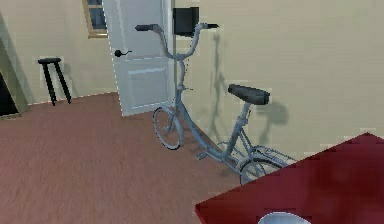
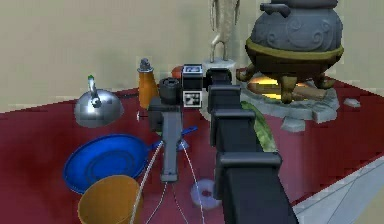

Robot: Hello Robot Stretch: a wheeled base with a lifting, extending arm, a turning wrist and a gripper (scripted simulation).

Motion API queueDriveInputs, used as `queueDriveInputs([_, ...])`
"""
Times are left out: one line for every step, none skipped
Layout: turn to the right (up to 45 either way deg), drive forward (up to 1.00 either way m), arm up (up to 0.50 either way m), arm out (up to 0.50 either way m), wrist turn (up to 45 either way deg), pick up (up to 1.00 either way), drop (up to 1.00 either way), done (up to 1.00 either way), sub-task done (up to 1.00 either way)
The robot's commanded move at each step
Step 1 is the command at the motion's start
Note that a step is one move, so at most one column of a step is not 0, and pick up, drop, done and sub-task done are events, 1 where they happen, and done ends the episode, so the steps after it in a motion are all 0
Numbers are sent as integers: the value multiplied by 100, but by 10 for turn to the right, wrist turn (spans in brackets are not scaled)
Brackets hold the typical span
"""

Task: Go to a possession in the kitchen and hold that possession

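Observation:
My arm (image 2: 240, 150) reaches out over a dark red table (image 2: 40, 140). The gripper (image 2: 170, 200) hangs left of its two white marker squares (image 2: 193, 84), with thin fingers (image 2: 150, 185) running down over the tabletop. Around them lie a blue frying pan, an orange bowl (image 2: 108, 203) and a small pale disc (image 2: 203, 190), so I cannot tell whether it holds anything. Behind stand a shiny metal kettle (image 2: 97, 108) and an orange-brown bottle (image 2: 146, 85).
A big grey pot on a stand (image 2: 295, 45) sits at the table's far right, with something green (image 2: 264, 130) beside the arm. In the forward view a bicycle (image 1: 205, 115) leans by a white door (image 1: 145, 55); a black stool (image 1: 53, 78) stands left, and the table corner (image 1: 320, 185) is at lower right.

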Motion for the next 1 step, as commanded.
queueDriveInputs([0,0,0,0,450,0,0,0,0])
